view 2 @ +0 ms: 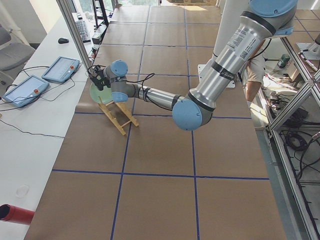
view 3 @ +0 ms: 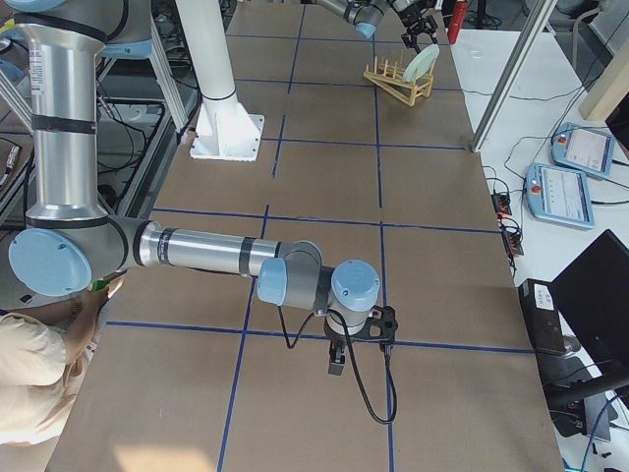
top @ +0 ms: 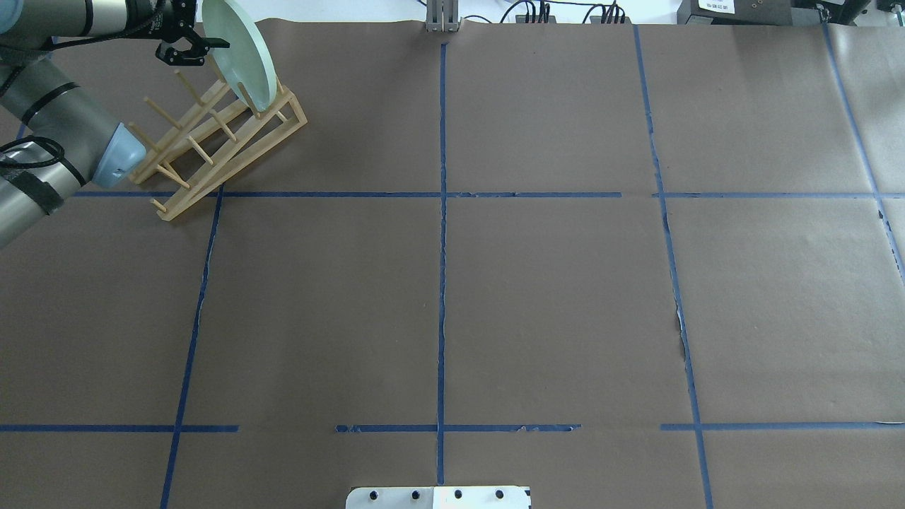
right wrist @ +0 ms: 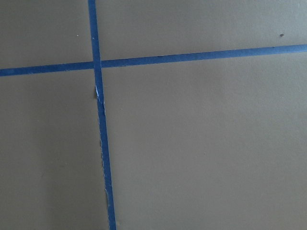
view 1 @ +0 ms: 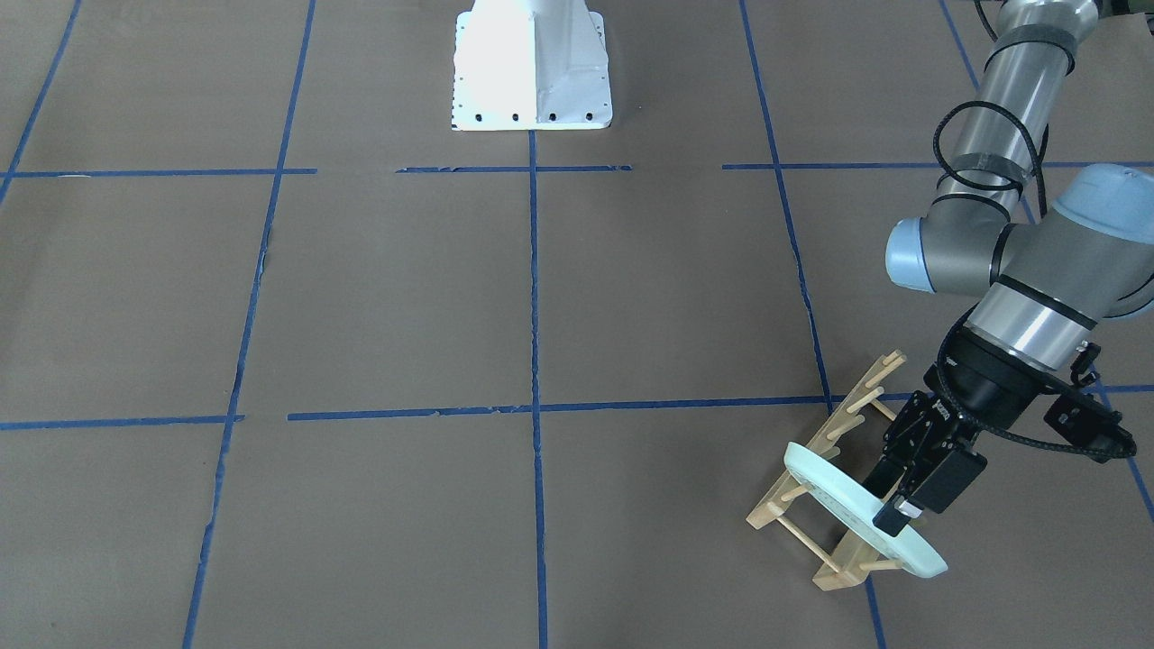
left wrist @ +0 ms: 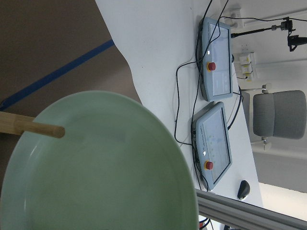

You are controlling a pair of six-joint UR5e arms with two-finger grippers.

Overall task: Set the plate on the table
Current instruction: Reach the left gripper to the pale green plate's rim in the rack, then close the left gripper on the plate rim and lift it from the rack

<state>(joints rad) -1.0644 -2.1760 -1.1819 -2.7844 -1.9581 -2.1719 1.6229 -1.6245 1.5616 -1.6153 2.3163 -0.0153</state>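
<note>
The pale mint-green plate (view 1: 834,494) stands on edge, tilted, between the pegs of a wooden rack (view 1: 793,521) on the brown table (view 1: 406,297), at its far left corner in the overhead view (top: 244,60). My left gripper (view 1: 882,503) reaches down over the plate's upper rim with one finger on each face, still mostly open and starting to close. The left wrist view is filled by the plate's face (left wrist: 105,167) with a peg (left wrist: 33,127) across it. My right gripper (view 3: 337,366) hangs low over bare table near the robot's side; I cannot tell whether it is open or shut.
The white robot base (view 1: 532,68) stands at the table's near middle edge. Two teach pendants (left wrist: 216,120) and cables lie on the white bench beyond the rack. Blue tape lines (right wrist: 98,96) cross under my right wrist. A person stands beside the robot (view 3: 39,354).
</note>
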